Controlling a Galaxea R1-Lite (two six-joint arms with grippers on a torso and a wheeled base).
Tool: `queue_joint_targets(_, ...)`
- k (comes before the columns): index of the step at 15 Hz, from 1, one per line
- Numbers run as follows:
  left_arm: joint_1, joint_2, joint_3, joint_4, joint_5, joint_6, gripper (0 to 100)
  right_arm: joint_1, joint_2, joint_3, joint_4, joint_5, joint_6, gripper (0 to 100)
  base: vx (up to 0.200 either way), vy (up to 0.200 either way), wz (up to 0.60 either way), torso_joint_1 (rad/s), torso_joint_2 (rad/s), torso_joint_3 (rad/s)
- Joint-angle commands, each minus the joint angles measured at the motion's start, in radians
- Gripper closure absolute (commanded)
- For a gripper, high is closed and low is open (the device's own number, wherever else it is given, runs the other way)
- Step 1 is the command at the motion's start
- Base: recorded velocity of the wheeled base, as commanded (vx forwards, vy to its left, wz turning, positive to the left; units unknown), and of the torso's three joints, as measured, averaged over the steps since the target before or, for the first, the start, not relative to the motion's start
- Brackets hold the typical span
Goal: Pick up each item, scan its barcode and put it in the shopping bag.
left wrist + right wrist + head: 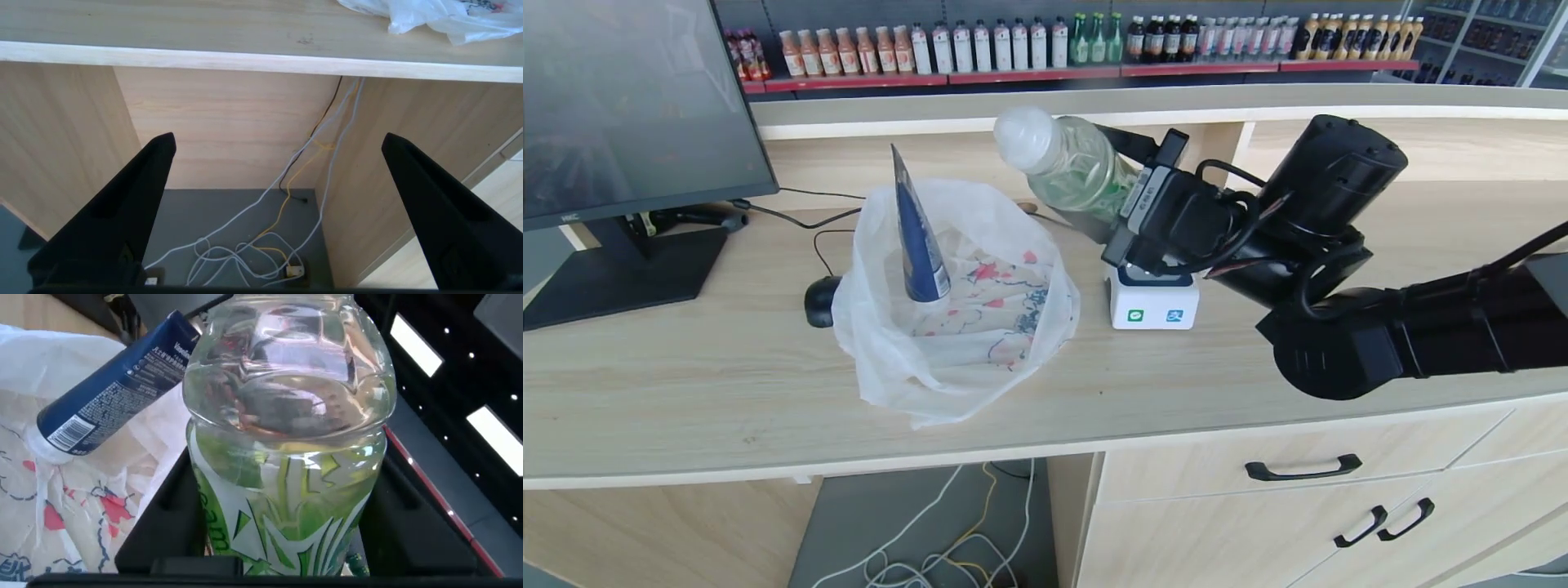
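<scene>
Head view: we see the right gripper (1107, 184) clamped around a clear bottle (1066, 167), held tilted in the air above the white scanner box (1156, 304) and just beside the shopping bag (1013, 327).
Bottle end: its pale rounded end points up and toward the bag; we cannot tell whether that is cap or base.
Right wrist view: we look along the bottle, with a black finger pressed against each side.
Left gripper (274, 216): its fingers are spread wide with nothing between them, and it hangs low in front of the counter (727, 384), facing the cables (270, 245) underneath.
Done: a blue tube (917, 237) stands in the open bag, crimped end up, so we judge one item finished.
In hand: the bottle is over the scanner; we cannot tell whether its code has registered.
Left: by our reckoning, the bottle has yet to go across into the bag mouth.
Bottle label: a green and white wrap around the lower body, its lettering cut off by the fingers.
Tube label: white print runs down the blue side, with a barcode near the cap end; we leave it unread.
Scanner marks: one green and one blue square icon on the front face.
Bag print: red and dark blue motifs on thin white plastic.
Nearby: a dark monitor (629, 98) and a black mouse (818, 300) sit on the bag's other side.
</scene>
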Motion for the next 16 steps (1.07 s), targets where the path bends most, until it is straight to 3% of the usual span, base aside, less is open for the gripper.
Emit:
queue_joint_targets(1, 0.0, 0.002, 0.0, 0.0, 0.0, -0.001, 0, -0.023, -0.002, 0.011, -0.005, 0.022, -0.004, 100, 0.0, 0.0, 0.0, 0.0, 0.0, 0.0)
queue_joint_targets(10, 0.0, 0.0, 0.0, 0.0, 0.0, -0.001, 0, -0.147, -0.015, 0.142, -0.058, 0.172, -0.051, 100, 0.0, 0.0, 0.0, 0.0, 0.0, 0.0)
queue_joint_targets(16, 0.0, 0.002, 0.0, 0.0, 0.0, -0.001, 0, -0.168, -0.016, 0.137, -0.06, 0.181, -0.05, 100, 0.0, 0.0, 0.0, 0.0, 0.0, 0.0)
